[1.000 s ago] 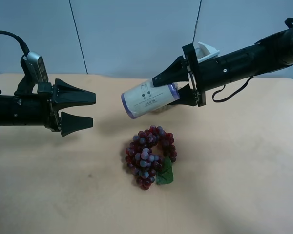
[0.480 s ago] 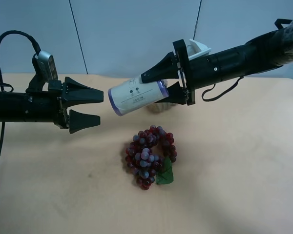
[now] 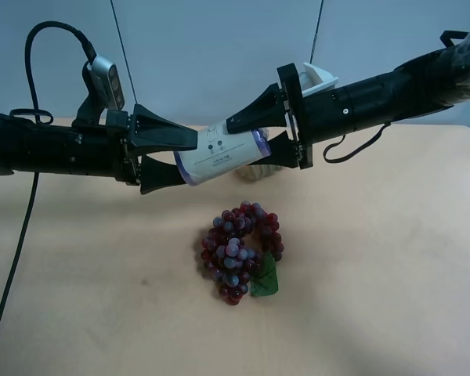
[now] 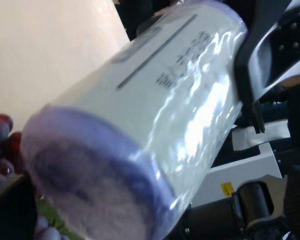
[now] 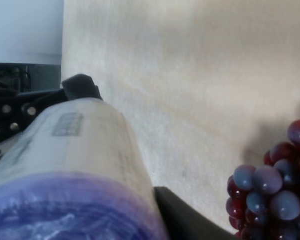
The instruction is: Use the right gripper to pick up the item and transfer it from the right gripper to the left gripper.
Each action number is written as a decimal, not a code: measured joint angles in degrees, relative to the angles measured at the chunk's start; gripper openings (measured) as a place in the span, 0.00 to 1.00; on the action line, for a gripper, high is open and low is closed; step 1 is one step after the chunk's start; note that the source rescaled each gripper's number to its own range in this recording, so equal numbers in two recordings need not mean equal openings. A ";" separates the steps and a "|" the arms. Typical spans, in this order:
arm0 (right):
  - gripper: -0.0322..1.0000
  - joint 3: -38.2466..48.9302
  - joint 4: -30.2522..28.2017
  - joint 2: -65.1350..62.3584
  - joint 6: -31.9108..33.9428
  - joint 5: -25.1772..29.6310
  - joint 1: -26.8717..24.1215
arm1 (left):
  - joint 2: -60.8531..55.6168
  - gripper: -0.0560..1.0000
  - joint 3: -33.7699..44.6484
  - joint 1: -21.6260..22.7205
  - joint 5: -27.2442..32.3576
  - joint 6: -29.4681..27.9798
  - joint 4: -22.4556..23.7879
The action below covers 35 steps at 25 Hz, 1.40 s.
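Though side-on overhead, can [image 4: 140, 115] lid-first left-wrist.

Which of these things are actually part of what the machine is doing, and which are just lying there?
In the job: the can, the right gripper clamped on it, the left gripper open around its free end.
Lying about: the grape bunch on the table, a pale object half hidden behind the can.

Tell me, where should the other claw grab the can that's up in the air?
Probably the free end of the can, coming straight along its length from the side away from the right gripper. The can lies nearly level, and the right gripper pinches its other end. The left gripper straddles that free end, jaws open.
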 joint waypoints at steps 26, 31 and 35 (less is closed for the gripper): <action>0.04 0.00 1.41 0.00 0.73 -0.72 1.38 | 0.11 1.00 -0.23 0.00 -1.34 -0.38 2.91; 0.04 0.00 1.22 -0.63 0.81 -0.60 1.38 | 1.71 1.00 -0.23 0.00 -0.20 -0.08 2.14; 0.04 0.00 1.11 -0.83 1.12 -0.46 1.38 | 2.91 1.00 -0.23 0.00 -0.01 0.65 -0.35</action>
